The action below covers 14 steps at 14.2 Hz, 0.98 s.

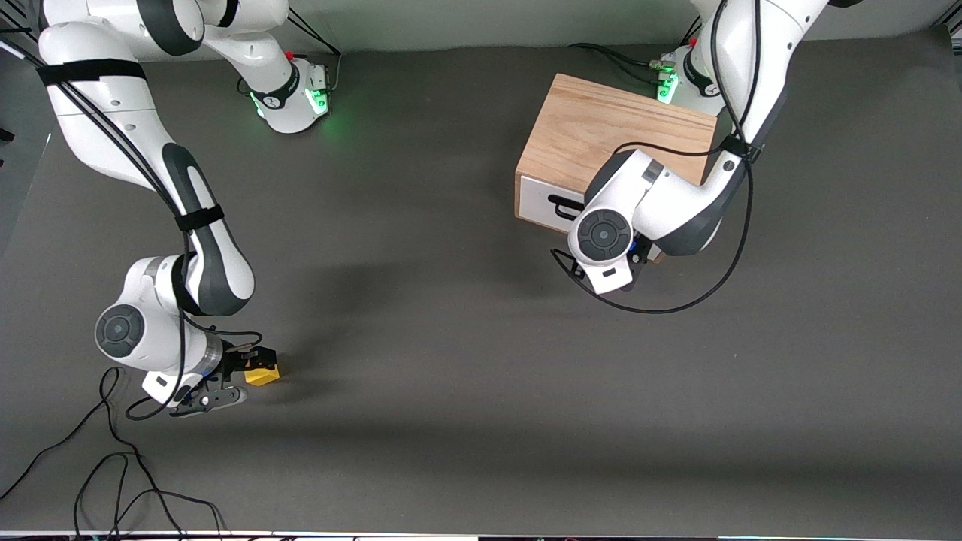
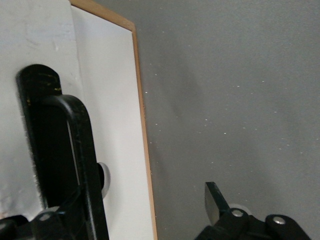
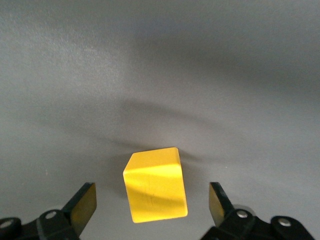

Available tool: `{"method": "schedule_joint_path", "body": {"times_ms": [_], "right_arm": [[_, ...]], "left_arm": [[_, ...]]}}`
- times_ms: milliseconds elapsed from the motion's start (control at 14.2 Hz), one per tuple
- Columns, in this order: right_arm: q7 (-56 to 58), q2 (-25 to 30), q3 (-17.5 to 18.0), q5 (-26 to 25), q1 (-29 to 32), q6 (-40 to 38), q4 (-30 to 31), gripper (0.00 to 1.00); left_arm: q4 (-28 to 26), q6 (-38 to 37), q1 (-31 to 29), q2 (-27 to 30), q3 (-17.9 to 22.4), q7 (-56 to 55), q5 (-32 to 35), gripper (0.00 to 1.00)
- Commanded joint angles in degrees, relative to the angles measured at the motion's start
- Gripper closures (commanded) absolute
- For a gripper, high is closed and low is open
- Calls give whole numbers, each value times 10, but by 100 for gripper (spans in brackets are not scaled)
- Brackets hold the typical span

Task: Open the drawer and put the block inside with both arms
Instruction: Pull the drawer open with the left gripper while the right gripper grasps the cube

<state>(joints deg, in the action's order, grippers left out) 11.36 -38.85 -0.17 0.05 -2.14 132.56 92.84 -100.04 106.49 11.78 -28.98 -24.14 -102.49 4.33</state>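
The drawer (image 1: 543, 201) sits shut in the wooden box (image 1: 610, 134), which stands at the left arm's end of the table, close to that arm's base. The white front faces the front camera, and the black bar handle (image 1: 564, 203) runs along it.

The left gripper (image 2: 132, 210) is directly in front of the drawer face, with its jaws apart. In the left wrist view, one finger lies over the handle (image 2: 55, 150) against the white panel, while the other finger (image 2: 214, 200) stands clear over the table (image 2: 240, 90), outside the box edge. The handle is therefore at one finger and not centred in the gap; whether the finger touches the bar cannot be determined.

The block (image 1: 262, 373) rests on the table at the right arm's end, well apart from the box and nearer to the front camera than it. The right gripper (image 3: 152, 210) is low over the block (image 3: 155, 185), with its jaws apart and one finger on either side. The cube sits between the fingers, turned slightly out of square with them, and a gap shows at each side.

Judgement: the right arm is placed to close on the block, and the left arm needs to centre the handle between its fingers before pulling
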Motion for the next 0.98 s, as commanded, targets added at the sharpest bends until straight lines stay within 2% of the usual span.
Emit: {"method": "schedule_joint_path", "body": {"times_ms": [0, 421, 912], "right_arm": [[24, -18, 1, 5, 0, 23, 2, 0], [24, -31, 1, 8, 1, 24, 1, 0], [24, -32, 1, 8, 1, 24, 0, 17]], "left_arm": [[49, -2, 4, -35, 1, -3, 20, 0], [156, -1, 7, -115, 1, -3, 60, 0], [180, 102, 18, -134, 4, -3, 73, 0]]}}
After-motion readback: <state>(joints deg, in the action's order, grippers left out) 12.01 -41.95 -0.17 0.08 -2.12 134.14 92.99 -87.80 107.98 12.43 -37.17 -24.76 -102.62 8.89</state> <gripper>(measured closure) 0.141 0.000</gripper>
